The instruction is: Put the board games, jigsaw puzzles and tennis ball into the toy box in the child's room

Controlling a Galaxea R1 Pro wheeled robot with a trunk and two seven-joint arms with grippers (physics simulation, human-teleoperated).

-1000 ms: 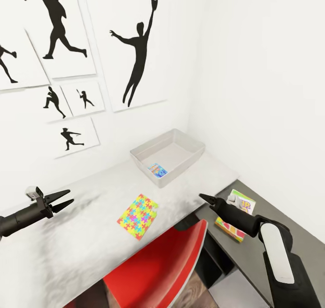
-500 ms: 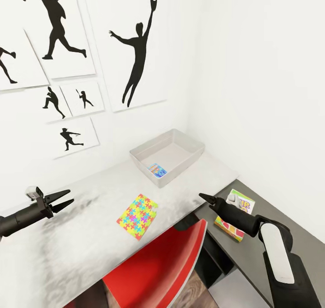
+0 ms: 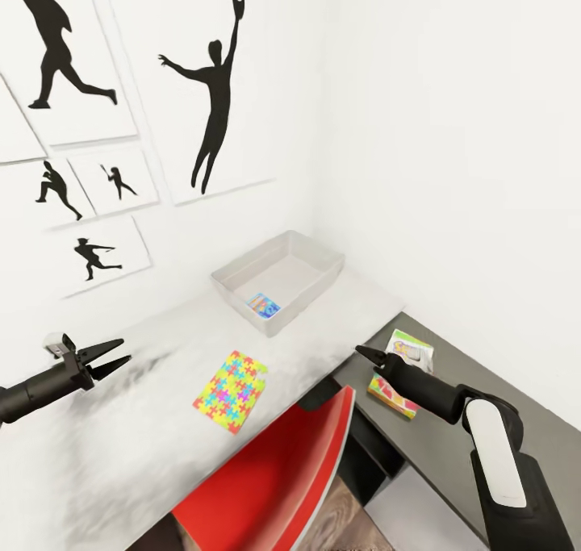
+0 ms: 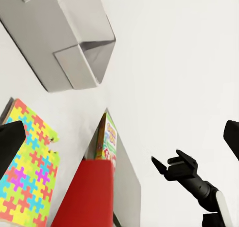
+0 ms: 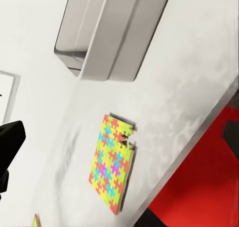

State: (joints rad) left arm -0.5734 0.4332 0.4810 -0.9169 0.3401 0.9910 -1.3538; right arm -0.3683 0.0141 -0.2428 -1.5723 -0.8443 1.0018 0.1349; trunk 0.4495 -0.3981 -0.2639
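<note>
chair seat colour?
Red; the chair sits tucked at the table edge. Clearest in the head view.

Left arm: slim matte-black cylindrical forearm, flaring into a blocky black wrist housing. Small pale grey module with a dark spot mounted on top of the housing.

Left gripper: two long, tapering black fingers ending in sharp points.

Right arm: thick black segments, rounded elbow joint, one elongated white cover panel with rounded ends.

Right gripper: narrow black snout narrowing to a point, a short stepped collar behind it.
</note>
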